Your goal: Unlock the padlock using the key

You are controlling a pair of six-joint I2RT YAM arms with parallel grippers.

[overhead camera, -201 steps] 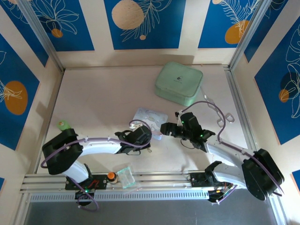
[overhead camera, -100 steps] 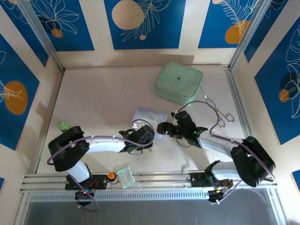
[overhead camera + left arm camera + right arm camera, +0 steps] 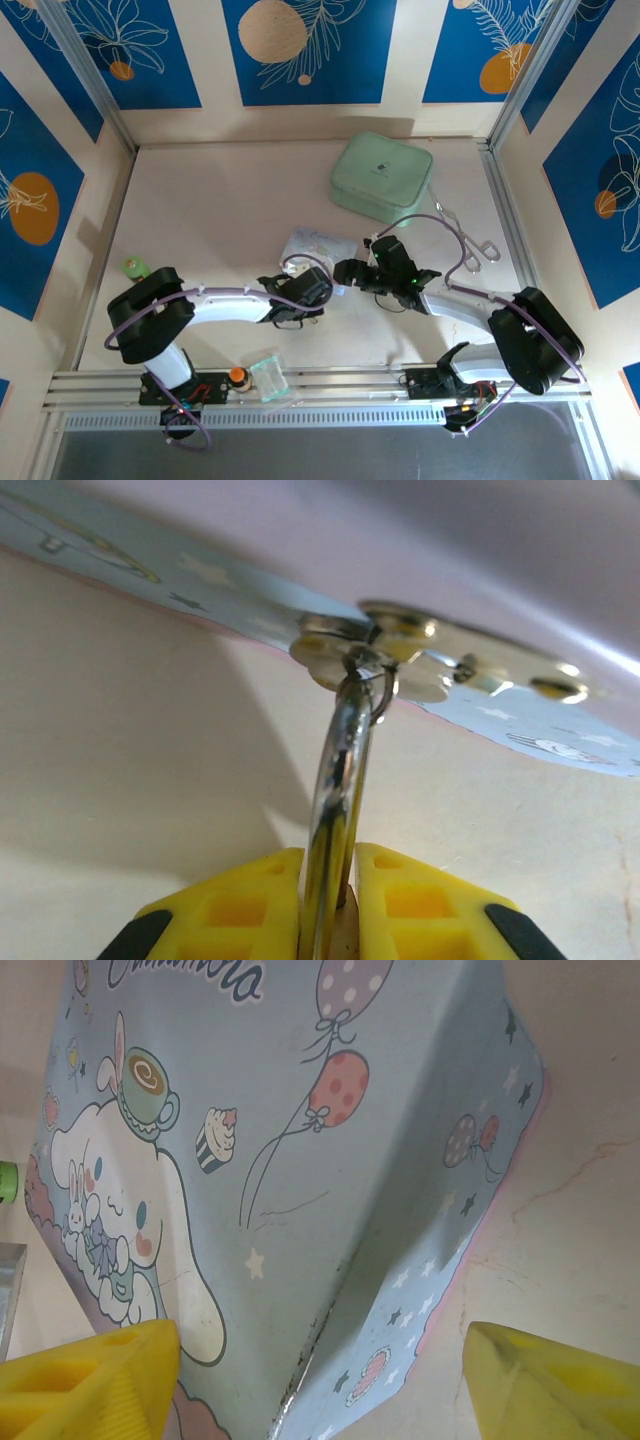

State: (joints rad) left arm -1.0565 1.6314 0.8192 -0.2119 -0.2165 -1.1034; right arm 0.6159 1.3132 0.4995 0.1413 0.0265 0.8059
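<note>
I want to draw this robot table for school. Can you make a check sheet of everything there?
Surface: beige table, plain.
Job's things: silver metal piece at the clasp of the cartoon tin; key or shackle, cannot tell.
Clutter: mint case, tongs, small green thing.
Grippers: left gripper shut on the silver metal piece; right gripper open, astride the tin.
Cables: purple cable along each arm.
Surroundings: blue leaf-patterned walls.

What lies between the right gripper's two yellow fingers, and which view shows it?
The blue cartoon tin lies between the right gripper's wide-spread fingers, one of its corner edges facing the camera, seen in the right wrist view.
</note>
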